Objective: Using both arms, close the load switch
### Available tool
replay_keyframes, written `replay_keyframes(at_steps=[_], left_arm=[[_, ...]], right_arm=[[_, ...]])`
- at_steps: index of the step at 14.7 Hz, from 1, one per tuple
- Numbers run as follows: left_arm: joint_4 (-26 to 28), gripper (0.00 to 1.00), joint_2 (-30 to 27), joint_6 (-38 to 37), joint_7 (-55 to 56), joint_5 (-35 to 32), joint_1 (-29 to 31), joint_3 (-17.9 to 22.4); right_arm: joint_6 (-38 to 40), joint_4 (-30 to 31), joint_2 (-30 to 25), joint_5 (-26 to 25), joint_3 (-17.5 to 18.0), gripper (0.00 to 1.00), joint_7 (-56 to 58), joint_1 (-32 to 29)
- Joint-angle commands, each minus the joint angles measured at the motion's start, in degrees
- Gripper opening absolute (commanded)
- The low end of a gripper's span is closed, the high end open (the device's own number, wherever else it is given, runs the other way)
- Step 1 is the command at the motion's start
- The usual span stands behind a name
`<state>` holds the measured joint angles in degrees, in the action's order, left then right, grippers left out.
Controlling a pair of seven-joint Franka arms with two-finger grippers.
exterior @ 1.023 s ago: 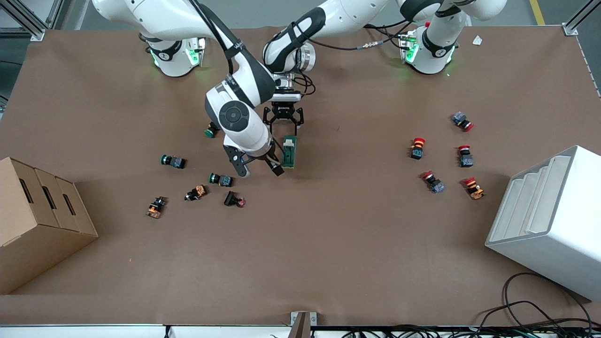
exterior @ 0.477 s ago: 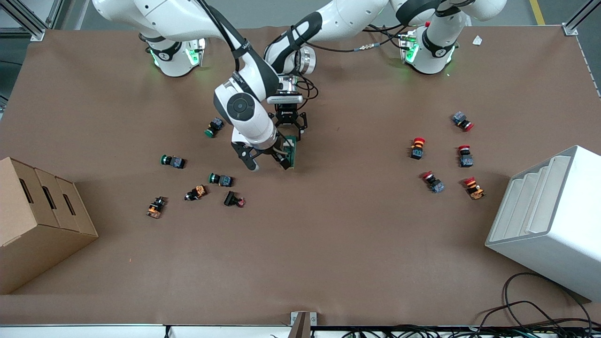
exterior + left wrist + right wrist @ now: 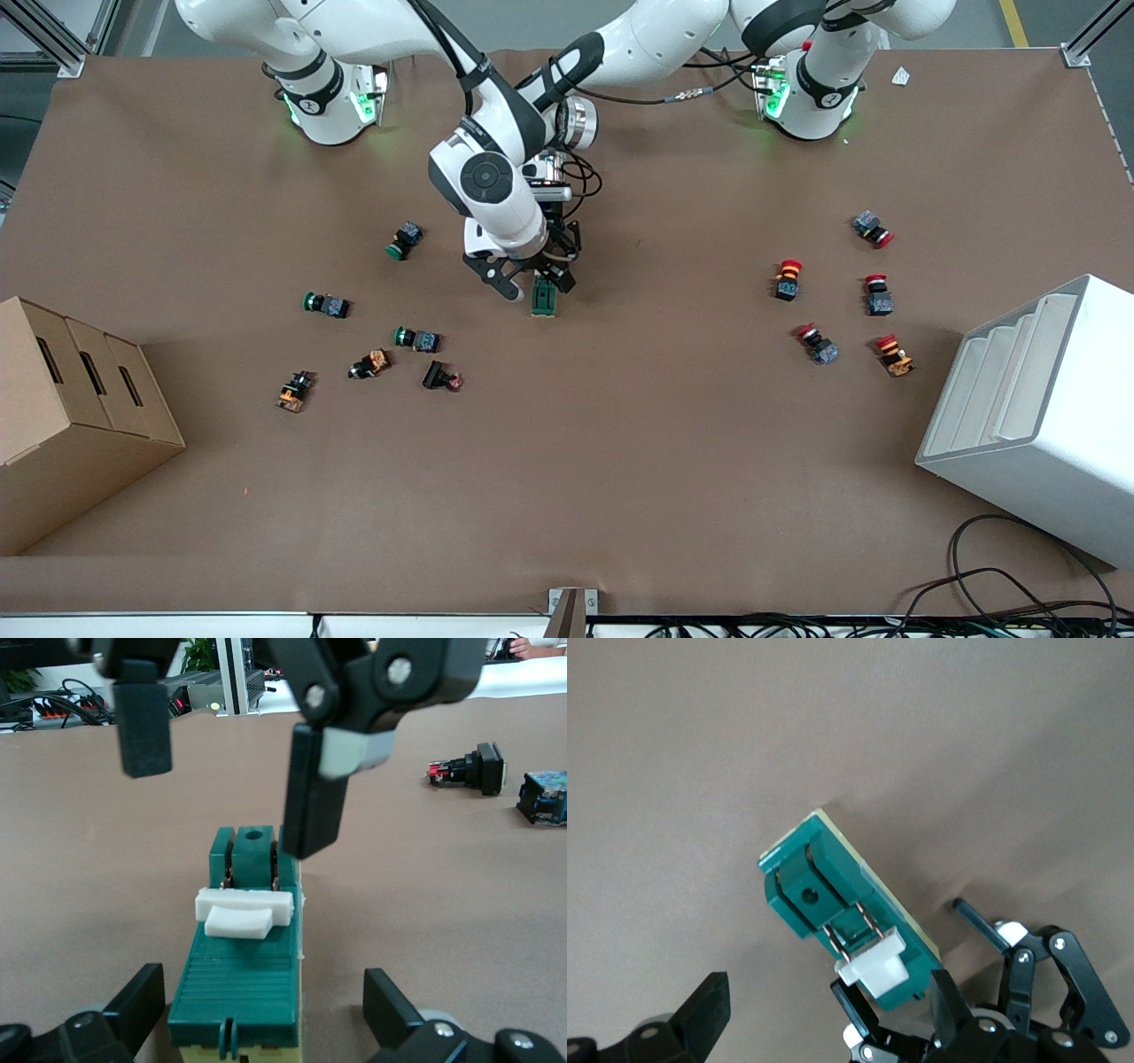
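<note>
The load switch (image 3: 544,299) lies flat on the brown table near its middle, dark green with a white toggle (image 3: 242,912) across its top. My left gripper (image 3: 551,264) is open, and its fingers (image 3: 137,1003) stand either side of the switch's ribbed end (image 3: 239,979) without touching it. My right gripper (image 3: 534,283) is open over the switch. Both of its fingers (image 3: 310,806) are clear above the switch. The right wrist view shows the switch (image 3: 833,895) between that gripper's fingers (image 3: 709,1005).
Green, orange and black push buttons (image 3: 416,338) lie toward the right arm's end, and red ones (image 3: 817,344) toward the left arm's end. A cardboard box (image 3: 71,416) and a white bin (image 3: 1036,416) stand at the table's two ends, nearer the camera.
My right gripper has swung from beside the switch's nearer end to over the switch. My left gripper has closed in on the switch's farther end and is partly hidden by the right hand.
</note>
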<state>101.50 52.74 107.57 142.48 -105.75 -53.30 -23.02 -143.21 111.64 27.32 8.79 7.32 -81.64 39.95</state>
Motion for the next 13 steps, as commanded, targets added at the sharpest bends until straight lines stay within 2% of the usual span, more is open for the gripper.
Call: replay_keyframes(at_steps=[1,6,13], left_arm=[[-1.3,1.00,2.7,-1.9,2.2,-0.9,-1.5,0.8],[-2.8,1.00,6.0,-4.6,3.9,-1.2,-3.3,1.1],[-2.8,1.00,7.3,-6.2,5.7,-1.7,-5.1,2.9]], right_arm=[[-2.2,1.5,0.1,0.6,-0.2,1.00,1.3,0.5],[-4.6,1.3,2.8,-3.0,-0.3,1.00,1.5,1.2],[-9.2,0.9,5.4,-3.0,-0.2,1.00,-1.8,2.1]])
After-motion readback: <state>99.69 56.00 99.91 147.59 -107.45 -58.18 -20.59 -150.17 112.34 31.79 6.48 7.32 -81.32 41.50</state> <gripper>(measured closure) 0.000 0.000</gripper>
